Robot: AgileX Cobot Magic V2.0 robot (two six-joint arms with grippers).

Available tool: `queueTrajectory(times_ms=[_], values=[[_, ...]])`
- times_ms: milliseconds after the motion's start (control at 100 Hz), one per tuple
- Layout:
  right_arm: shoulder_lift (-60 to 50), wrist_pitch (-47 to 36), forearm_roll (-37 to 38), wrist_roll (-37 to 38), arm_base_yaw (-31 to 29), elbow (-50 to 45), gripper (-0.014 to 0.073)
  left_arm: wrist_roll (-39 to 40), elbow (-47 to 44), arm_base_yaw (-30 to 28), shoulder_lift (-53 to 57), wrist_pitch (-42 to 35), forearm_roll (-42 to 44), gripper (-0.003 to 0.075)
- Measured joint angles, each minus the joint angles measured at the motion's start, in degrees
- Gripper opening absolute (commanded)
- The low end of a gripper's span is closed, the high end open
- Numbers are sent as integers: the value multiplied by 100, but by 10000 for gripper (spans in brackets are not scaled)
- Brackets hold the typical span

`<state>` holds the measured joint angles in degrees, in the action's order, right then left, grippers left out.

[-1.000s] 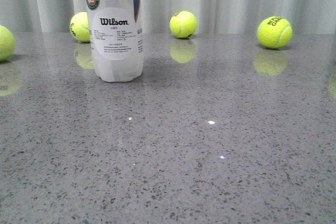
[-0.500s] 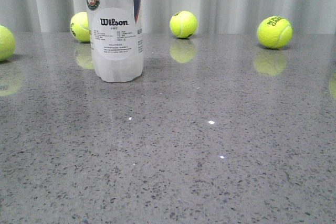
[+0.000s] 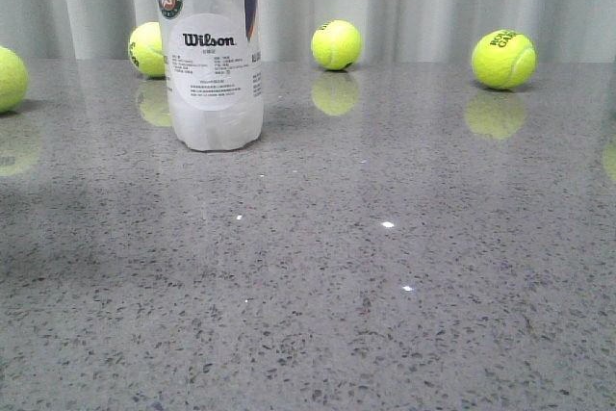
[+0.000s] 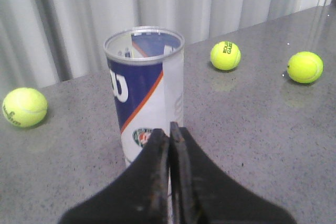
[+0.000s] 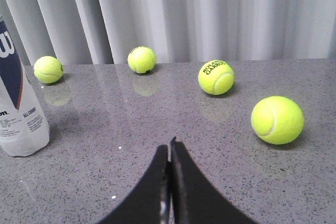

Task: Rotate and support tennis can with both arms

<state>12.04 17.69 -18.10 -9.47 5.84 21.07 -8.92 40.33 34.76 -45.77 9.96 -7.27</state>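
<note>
You're basically at the start here, as far as I can judge. The grey speckled stone table (image 3: 385, 315) has the tall clear-white plastic Wilson tennis can (image 3: 212, 55) standing upright on its far-left part, and nothing is touching it. No arm shows in the front view at all. So the rotating and the two-arm support are both left to do.

Your black blocky left gripper (image 4: 169, 132) has its jaws pressed together, empty, hanging just in front of the can, whose open top with the metal rim faces up. Your black blocky right gripper (image 5: 169, 148) is pinched together too, holding nothing, and it sits well apart from the can, which is off to the left edge of its view. You'll need to spread both sets of jaws before any grasp.

Writing, biggest first: a white "W" on the navy panel with the orange stripe, then "Wilson" in black on the round white label, with fine print under it too small to read. The round green-orange badge reads roughly "Roland Garros". The yellow-green tennis ball at far right (image 3: 503, 58) carries "ROLAND GARROS" in dark letters, and the right wrist view catches "ALL COURT" low on the can.
</note>
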Motion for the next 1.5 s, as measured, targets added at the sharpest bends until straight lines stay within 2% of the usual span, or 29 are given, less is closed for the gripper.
queueTrajectory(times_ms=[420, 740, 880, 1170, 1350, 1500], values=[[0, 0, 0, 0, 0, 0, -64, 0, -1798, -25, 2415, 72, 0, -21], [0, 0, 0, 0, 0, 0, -64, 0, -2957, -349, 3296, -224, -10, -21], [0, 0, 0, 0, 0, 0, -64, 58, -3340, -747, 3348, -334, 24, -21], [0, 0, 0, 0, 0, 0, -64, 329, -3951, -2055, 3838, -391, 183, -21], [0, 0, 0, 0, 0, 0, -64, 343, -4014, -2774, 4287, -514, 256, -21], [0, 0, 0, 0, 0, 0, -64, 343, -4014, -3148, 4603, -424, 295, -21]])
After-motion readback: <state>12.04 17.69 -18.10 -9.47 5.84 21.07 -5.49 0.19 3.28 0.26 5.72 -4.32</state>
